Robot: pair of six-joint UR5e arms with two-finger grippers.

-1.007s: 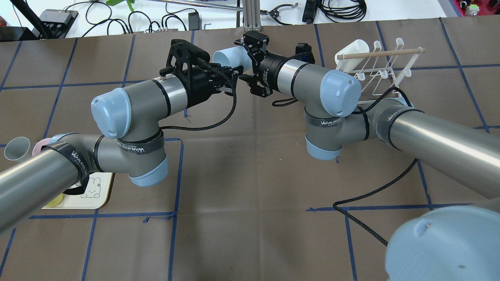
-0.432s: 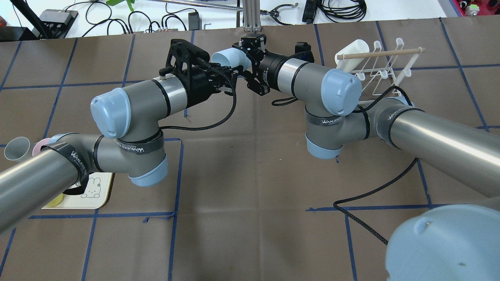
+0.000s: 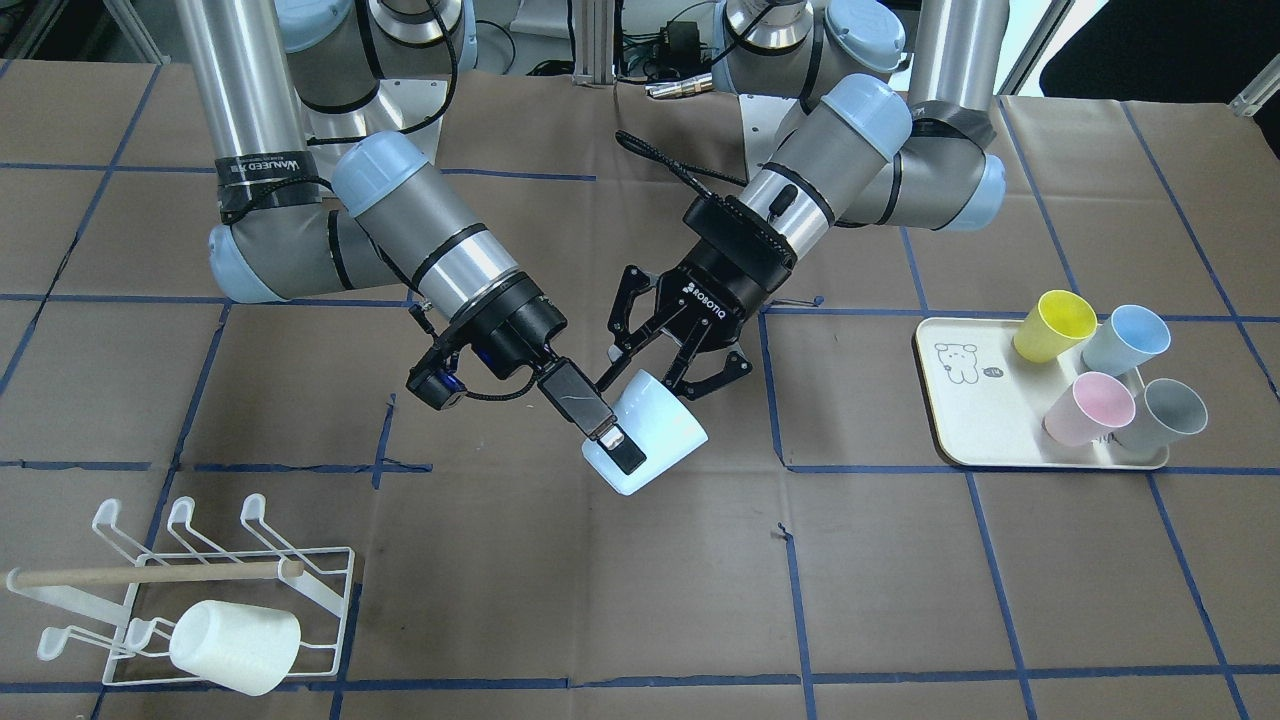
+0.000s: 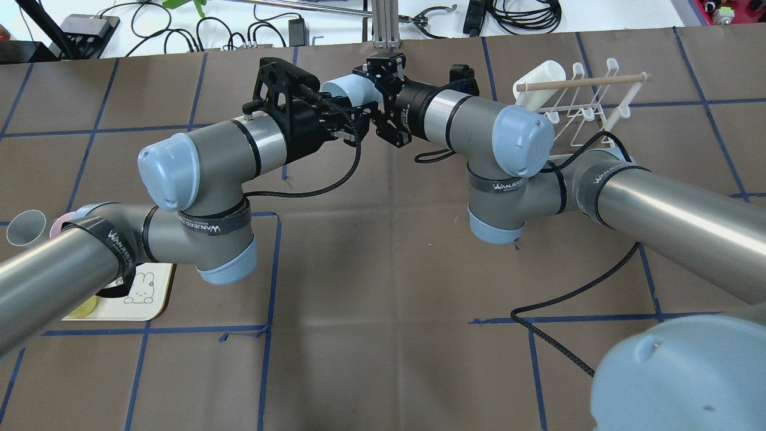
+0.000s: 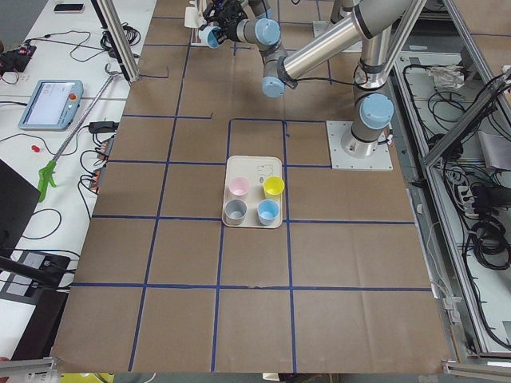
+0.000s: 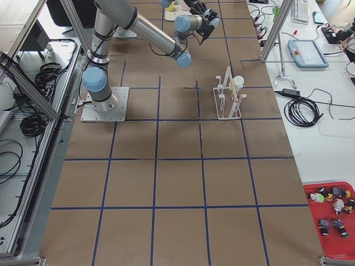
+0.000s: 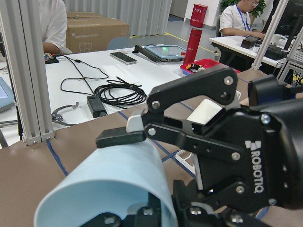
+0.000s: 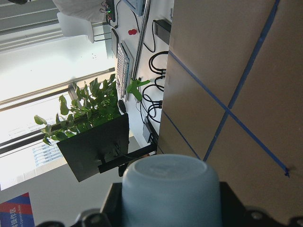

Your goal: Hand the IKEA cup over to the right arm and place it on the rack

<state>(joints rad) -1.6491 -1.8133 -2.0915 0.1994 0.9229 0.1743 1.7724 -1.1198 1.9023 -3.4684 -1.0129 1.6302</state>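
The pale blue IKEA cup (image 3: 655, 430) hangs above mid-table, tilted, with its mouth toward my left gripper (image 3: 648, 388). That gripper's thin linkage fingers are opening to release the mouth end. My right gripper (image 3: 632, 445), with long silver-tipped block fingers (image 3: 585, 405), is closed on the cup's base end. One finger lies along the cup wall and the other is hidden behind it. The overhead view shows the cup (image 4: 347, 90) between both grippers. The right wrist view shows the cup's base (image 8: 170, 189). The white wire rack (image 3: 150, 574) stands toward my right.
A white cup (image 3: 235, 632) hangs on the rack. A cream bear tray (image 3: 960, 420) on my left holds yellow (image 3: 1052, 325), blue (image 3: 1125, 338), pink (image 3: 1088, 408) and grey (image 3: 1160, 413) cups. A black cable (image 4: 568, 299) lies on the brown table. People sit beyond the table's far edge.
My right gripper has moved leftward along the cup, with its fingers now closed on it. The cup and my left gripper have shifted only slightly left.
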